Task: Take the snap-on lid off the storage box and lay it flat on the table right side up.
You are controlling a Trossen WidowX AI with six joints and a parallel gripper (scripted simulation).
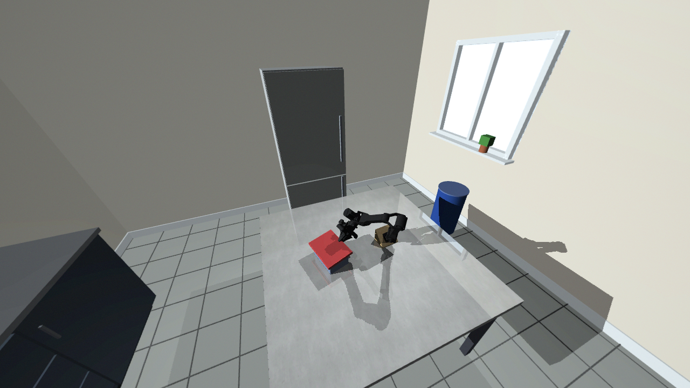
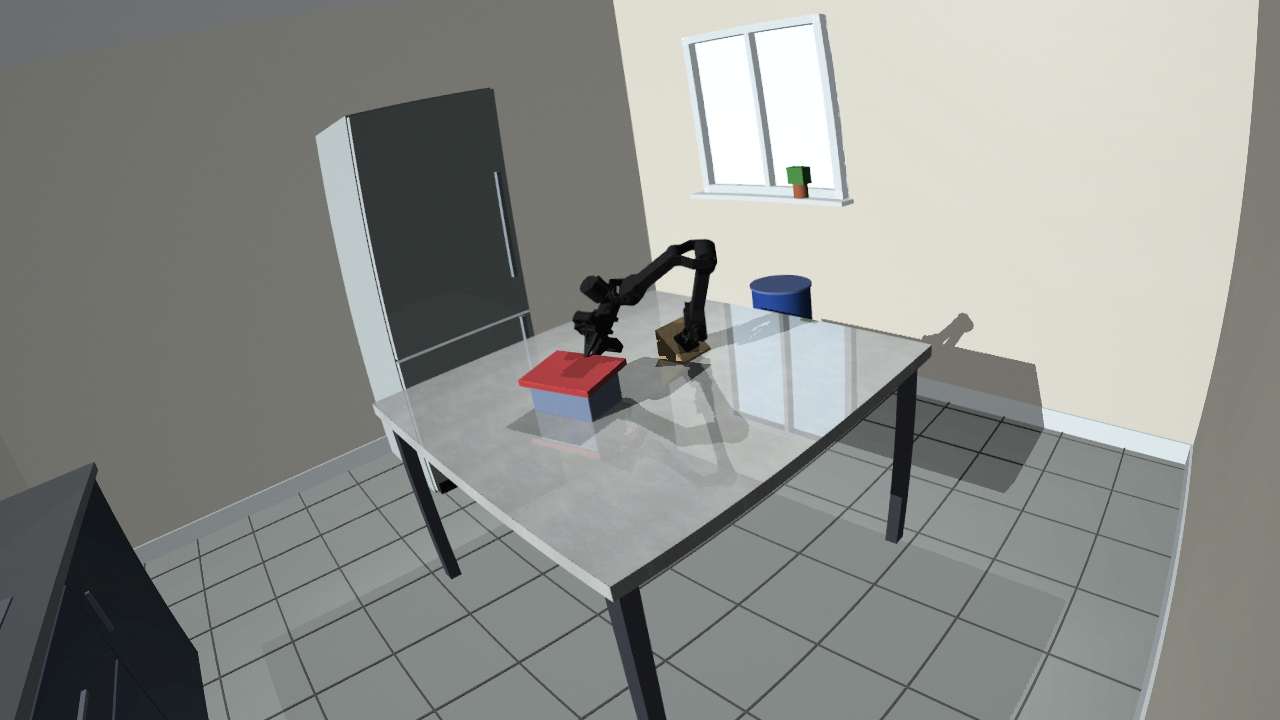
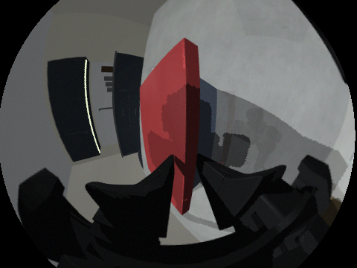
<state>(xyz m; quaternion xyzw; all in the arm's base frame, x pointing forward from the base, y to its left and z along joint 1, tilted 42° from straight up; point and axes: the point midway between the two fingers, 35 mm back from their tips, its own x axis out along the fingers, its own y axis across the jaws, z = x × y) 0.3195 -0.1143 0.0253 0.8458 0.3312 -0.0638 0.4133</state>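
Note:
The red lid (image 1: 318, 242) (image 2: 553, 371) (image 3: 163, 78) lies over the top of the blue-grey storage box (image 1: 340, 265) (image 2: 562, 403) (image 3: 209, 93). It looks slightly tilted, its gripped side a little higher; any gap above the box is too small to judge. The box stands on the grey table (image 1: 308, 332) (image 2: 528, 483). My black gripper (image 1: 341, 240) (image 2: 590, 354) (image 3: 186, 158) is shut on the lid's edge on the arm's side, one finger against the top face and the other beneath. The box's inside is hidden.
A brown block (image 1: 381, 235) (image 2: 669, 345) is at the arm's base, on the table behind the box. A blue bin (image 1: 448, 209) (image 2: 780, 297) stands on the floor beyond the table. A dark cabinet (image 1: 82, 299) (image 2: 116, 608) stands at the left.

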